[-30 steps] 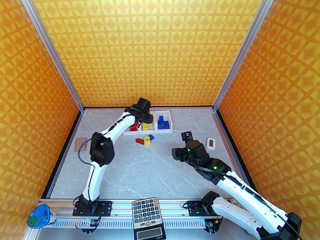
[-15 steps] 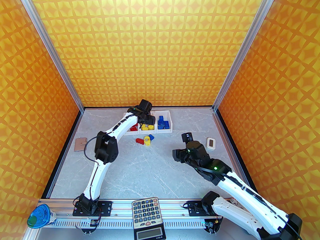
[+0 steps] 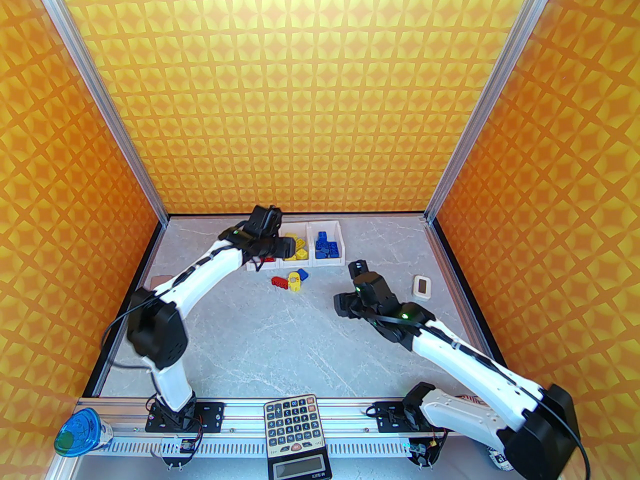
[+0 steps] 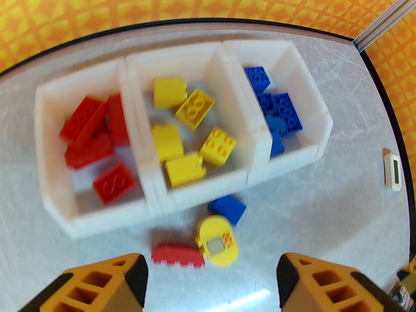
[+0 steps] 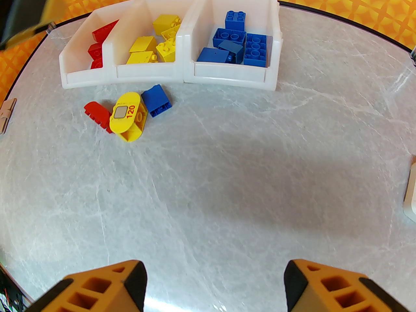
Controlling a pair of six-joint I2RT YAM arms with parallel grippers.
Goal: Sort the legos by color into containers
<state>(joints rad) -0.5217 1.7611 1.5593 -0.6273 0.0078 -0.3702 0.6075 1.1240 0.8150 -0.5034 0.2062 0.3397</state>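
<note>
The white left arm [image 3: 210, 268] is stretched forward from a raised black elbow, and its left end effector [image 4: 212, 273] is held with orange fingers [image 4: 97, 288] spread wide. The white right arm [image 3: 465, 360] is angled inward, its right end effector [image 5: 214, 281] likewise parted.

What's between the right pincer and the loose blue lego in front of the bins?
Nothing but bare grey marbled tabletop, as the right wrist view shows, from the right pincer to the small blue plastic lego brick.

Just below the containers [image 4: 195, 193] lie a blue brick [image 4: 227, 208], a yellow piece [image 4: 217, 245] and a red brick [image 4: 177, 256].
</note>
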